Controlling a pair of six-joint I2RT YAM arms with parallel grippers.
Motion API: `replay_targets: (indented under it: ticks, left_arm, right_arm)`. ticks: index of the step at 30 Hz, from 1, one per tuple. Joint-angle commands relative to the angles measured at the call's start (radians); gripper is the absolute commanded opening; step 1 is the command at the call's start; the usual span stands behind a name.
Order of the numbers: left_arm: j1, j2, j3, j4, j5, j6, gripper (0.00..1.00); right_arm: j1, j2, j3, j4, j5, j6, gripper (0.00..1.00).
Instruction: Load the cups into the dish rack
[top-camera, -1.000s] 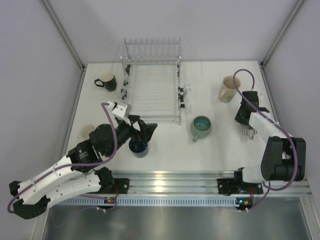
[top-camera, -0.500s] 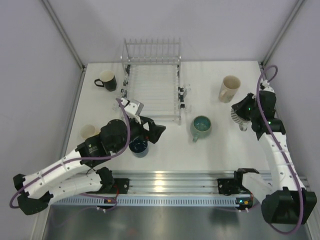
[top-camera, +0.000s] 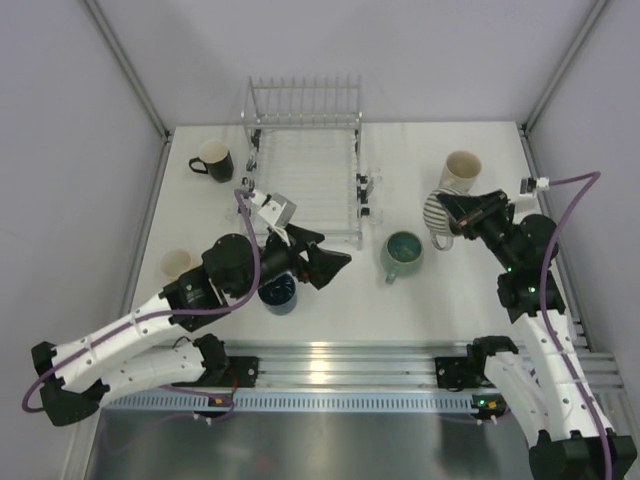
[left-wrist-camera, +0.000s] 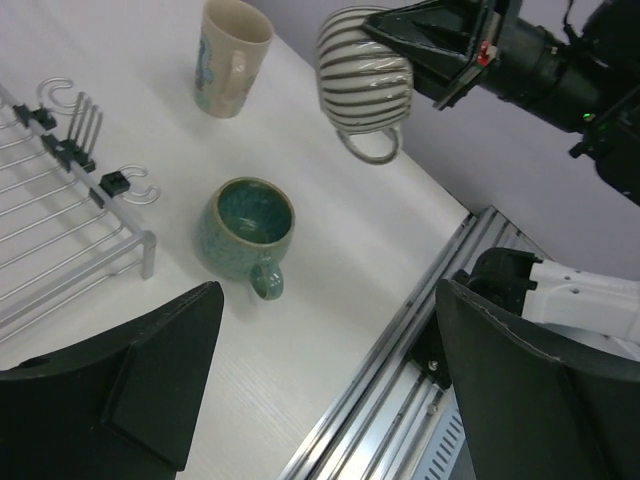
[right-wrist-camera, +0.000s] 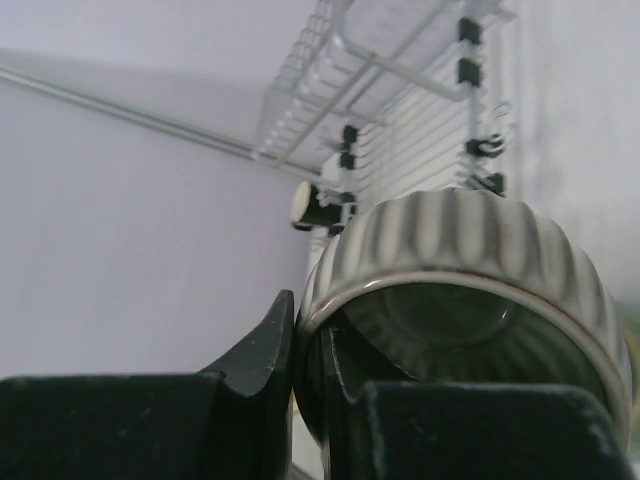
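**Top view.** Shows the dish rack (top-camera: 305, 170) at upper centre of the white table (top-camera: 330, 310), with its row of upright prongs along the far edge. Shows all six cups outside the rack:
- black mug (top-camera: 214, 160) at upper left, just left of the rack, handle pointing left;
- small yellowish cup (top-camera: 178, 263) at middle left, beside the left arm (top-camera: 130, 335);
- dark blue cup (top-camera: 277, 293) below the rack's near edge, partly covered by the same arm;
- teal-green cup (top-camera: 403, 253) right of the rack's lower right corner, upright, handle toward the bottom of the frame;
- tall cream cup (top-camera: 460, 172) at upper right, upright;
- ribbed beige cup (top-camera: 437, 212) overlapping the lower edge of the tall cream cup in this view, above and to the right of the teal-green one.

**Right gripper** (top-camera: 457, 207). Pinched tight on the rim of the ribbed beige cup, one finger inside the mouth and one outside, as seen in the right wrist view. Holds the cup on its side, mouth toward the gripper, handle hanging down, apparently clear of the table in the left wrist view.

**Left gripper** (top-camera: 328, 258). Spread wide, with nothing between the fingers. Hovers just below the rack's lower right corner, between the dark blue and teal-green cups, and points toward the right of the frame.
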Motion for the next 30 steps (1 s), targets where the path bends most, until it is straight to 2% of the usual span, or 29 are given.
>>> replay_targets:
  ticks: [1,6,13,14,18,24,30]
  left_arm:
    - [0.002,0.043,0.038,0.168,0.156,-0.009,0.92]
    - [0.03,0.121,0.058,0.249,0.256,-0.052,0.87]
    - [0.152,0.225,-0.014,0.542,0.456,-0.229,0.88]
    - [0.158,0.237,-0.019,0.614,0.483,-0.245,0.88]
    - [0.162,0.342,0.001,0.737,0.566,-0.271,0.87]
    - [0.16,0.504,0.058,0.876,0.68,-0.338,0.83]
    - [0.148,0.535,0.059,1.017,0.7,-0.369,0.81]
  right_arm:
    - [0.043,-0.031,-0.049,0.423,-0.1,0.248,0.0]
    - [0.109,-0.035,-0.031,0.52,-0.112,0.275,0.0]
    - [0.162,-0.022,-0.064,0.765,-0.149,0.42,0.0]
    - [0.175,-0.019,-0.074,0.832,-0.149,0.442,0.0]
    - [0.218,0.001,-0.109,0.966,-0.132,0.508,0.0]
    - [0.255,0.012,-0.095,0.994,-0.126,0.506,0.0]
    - [0.283,0.026,-0.126,1.04,-0.103,0.514,0.0]
